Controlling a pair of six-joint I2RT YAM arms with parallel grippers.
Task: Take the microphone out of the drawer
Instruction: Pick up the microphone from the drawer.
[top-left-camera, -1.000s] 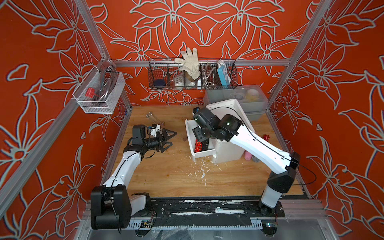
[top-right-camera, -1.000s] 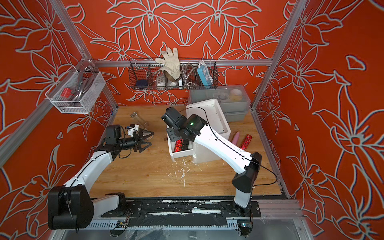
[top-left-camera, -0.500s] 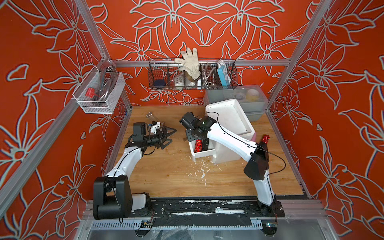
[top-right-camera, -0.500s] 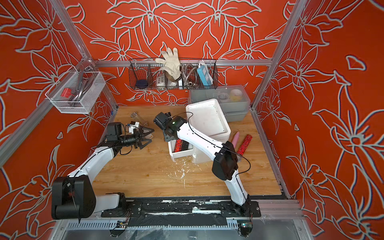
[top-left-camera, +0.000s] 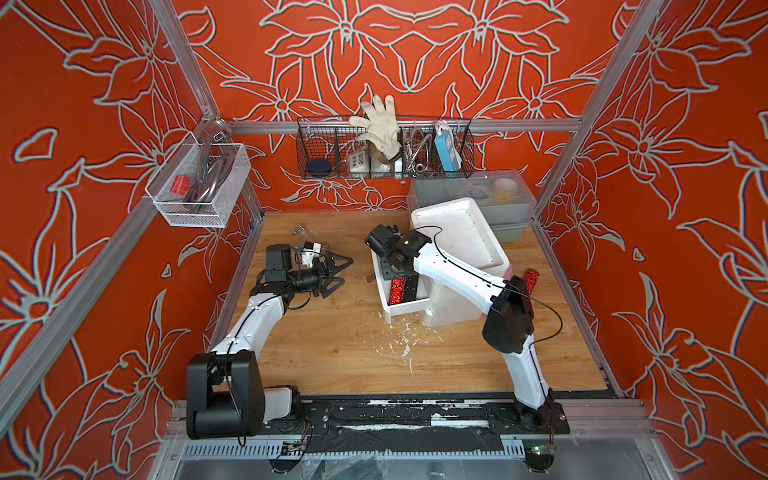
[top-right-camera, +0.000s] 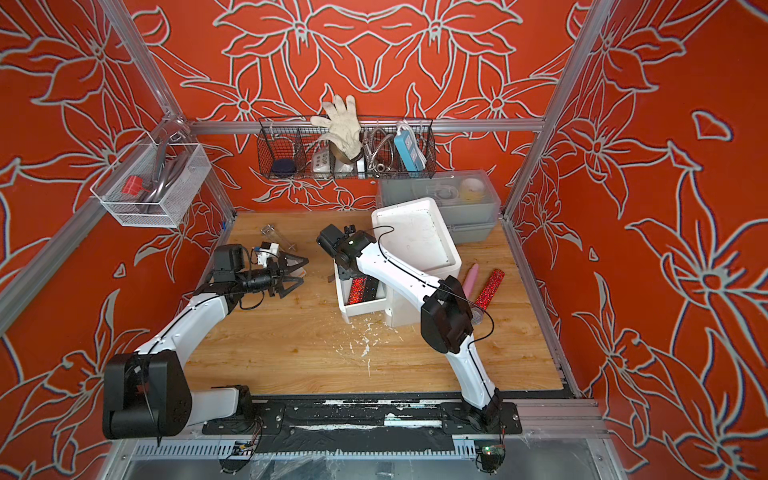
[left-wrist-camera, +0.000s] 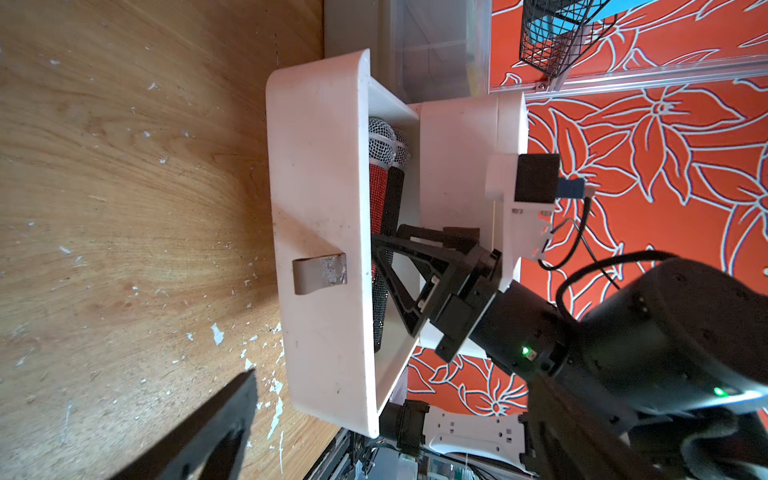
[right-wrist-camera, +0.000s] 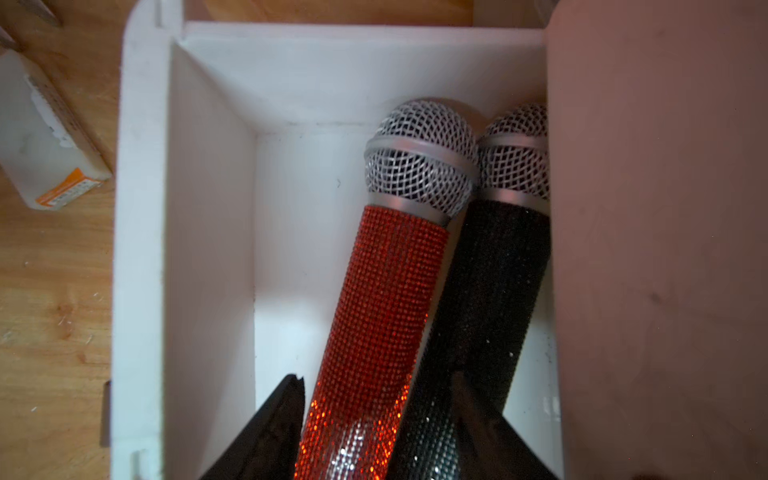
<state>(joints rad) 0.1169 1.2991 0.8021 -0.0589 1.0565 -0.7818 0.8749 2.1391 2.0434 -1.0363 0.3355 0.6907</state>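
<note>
The white drawer (top-left-camera: 405, 312) (top-right-camera: 360, 311) stands pulled out of the white cabinet (top-left-camera: 455, 237). A red glitter microphone (right-wrist-camera: 386, 291) (top-left-camera: 397, 289) and a black one (right-wrist-camera: 498, 270) lie side by side in it, mesh heads toward the far end. My right gripper (right-wrist-camera: 374, 428) (top-left-camera: 395, 270) reaches down into the drawer, open. The red microphone's handle and part of the black one lie between its fingers (right-wrist-camera: 270, 432). My left gripper (top-left-camera: 340, 272) (top-right-camera: 301, 272) hangs wide open and empty above the table, left of the drawer.
Right of the cabinet, a second red microphone (top-right-camera: 490, 289) and a pink one (top-right-camera: 471, 280) lie on the table. A small white box (top-left-camera: 309, 251) sits behind my left gripper. A grey bin (top-left-camera: 469, 195), a wire rack (top-left-camera: 384, 153) and a mesh basket (top-left-camera: 199, 183) line the walls.
The right arm's elbow has swung in and up while its gripper stayed over the drawer, coming down lower. The left arm has barely moved.
</note>
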